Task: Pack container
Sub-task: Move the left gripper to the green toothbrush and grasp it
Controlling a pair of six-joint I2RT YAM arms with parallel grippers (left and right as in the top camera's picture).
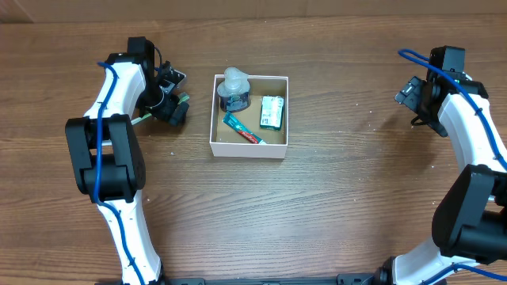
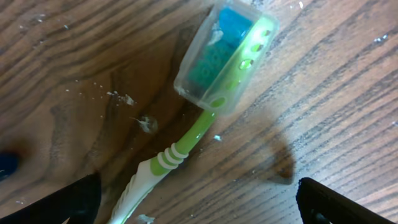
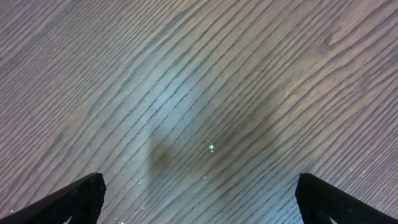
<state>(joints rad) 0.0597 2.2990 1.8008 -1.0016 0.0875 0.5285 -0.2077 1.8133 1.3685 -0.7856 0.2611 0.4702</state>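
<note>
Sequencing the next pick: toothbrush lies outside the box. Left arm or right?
Left. The left hand is open over the toothbrush, handle between its fingers, just left of the container. The right hand, also open, sits far off on the container's other side, with only table under it.

One toothbrush (image 2: 186,142) is counted, lying between the spread fingers of the left pincer (image 2: 199,208), and one clear cap (image 2: 227,56) is seen over its head, ahead of that pincer. One box (image 1: 248,150) is counted, beside the left pincer and well apart from the right pincer (image 3: 199,202). Three things are counted inside it: one clear bottle (image 1: 234,89), one green packet (image 1: 272,112) and one tube (image 1: 242,128). Two pincers are counted, one on each arm.
</note>
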